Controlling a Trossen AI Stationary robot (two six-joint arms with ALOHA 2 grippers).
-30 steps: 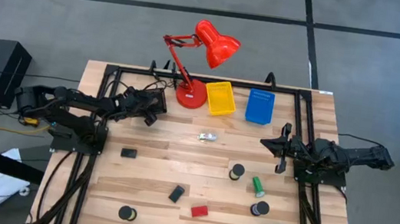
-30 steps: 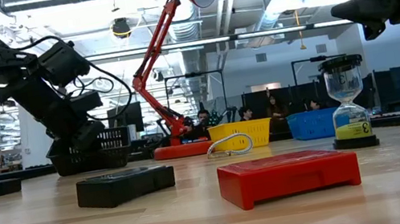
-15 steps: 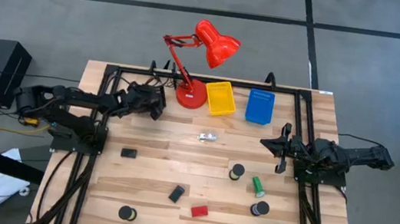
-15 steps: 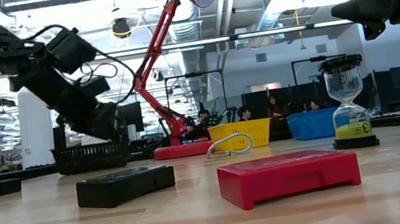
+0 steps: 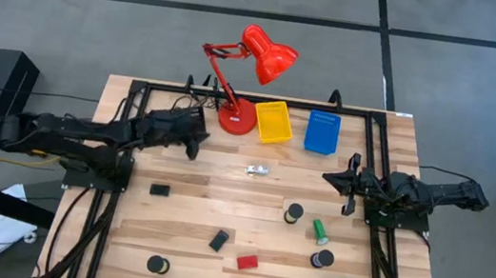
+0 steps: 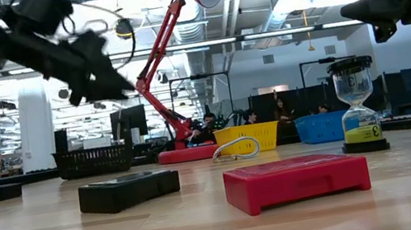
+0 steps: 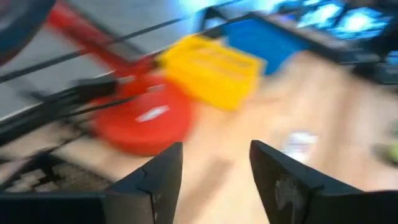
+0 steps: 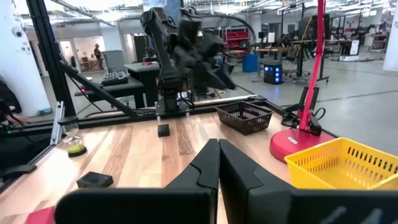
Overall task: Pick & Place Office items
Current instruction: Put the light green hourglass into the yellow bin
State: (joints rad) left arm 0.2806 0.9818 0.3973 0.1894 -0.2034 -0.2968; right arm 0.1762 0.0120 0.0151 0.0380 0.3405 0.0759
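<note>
The left gripper (image 5: 195,142) had swung up from the black tray (image 6: 96,159), fingers parted and empty. Ahead of them lay the silvery clip (image 5: 257,170): probably light, slippery; pinch its middle.

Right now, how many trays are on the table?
3. The yellow tray sits at the far edge beside the lamp base, the blue tray just right of it, and the black mesh tray left of the lamp, mostly hidden under the left arm from above.
</note>
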